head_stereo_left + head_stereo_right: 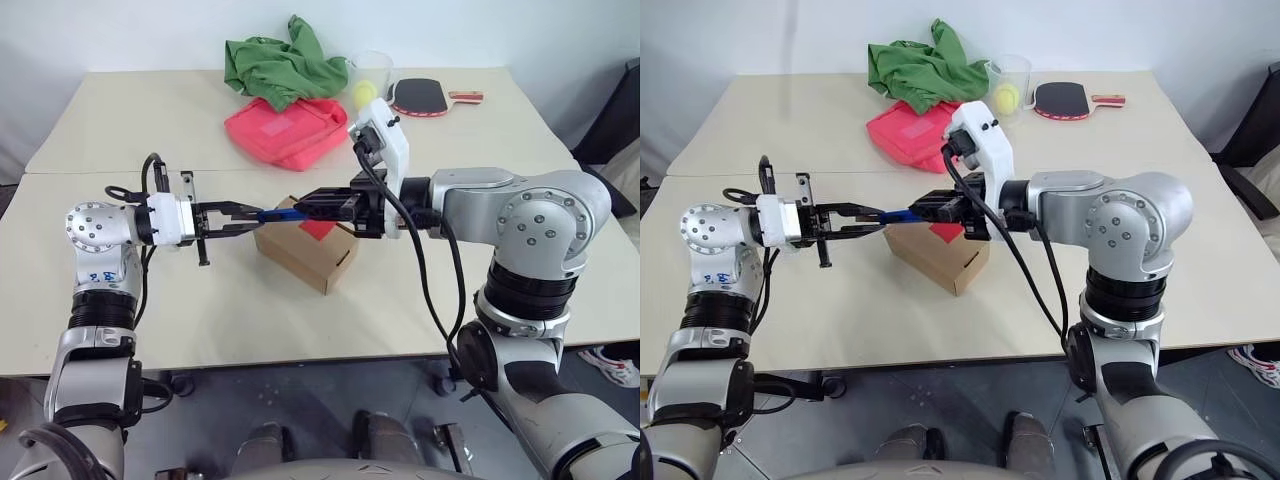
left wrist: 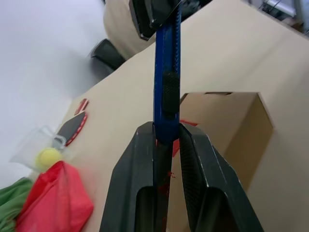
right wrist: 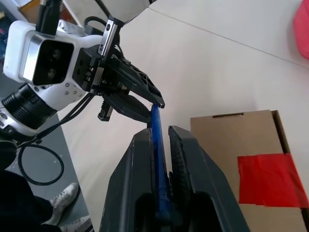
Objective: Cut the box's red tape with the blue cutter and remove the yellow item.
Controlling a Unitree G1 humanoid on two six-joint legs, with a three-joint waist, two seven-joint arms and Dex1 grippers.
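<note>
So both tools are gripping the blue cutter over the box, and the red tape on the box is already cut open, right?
Not quite. The left tool and right tool do both grip the blue cutter over the box, but the red tape is not cut: the right wrist view shows it as one unbroken patch across the closed top.

Even, bright, diffuse light falls from above over the desk [image 1: 200, 320], with no hard glare on its pale top. The box [image 1: 305, 255] throws only a soft, short shadow on the desk beside it, toward the near edge. Both head views are sharp across the frame. In the left wrist view the fingers [image 2: 140, 193] and the blue cutter [image 2: 166, 87] loom large and slightly soft, and the far background blurs.
</note>
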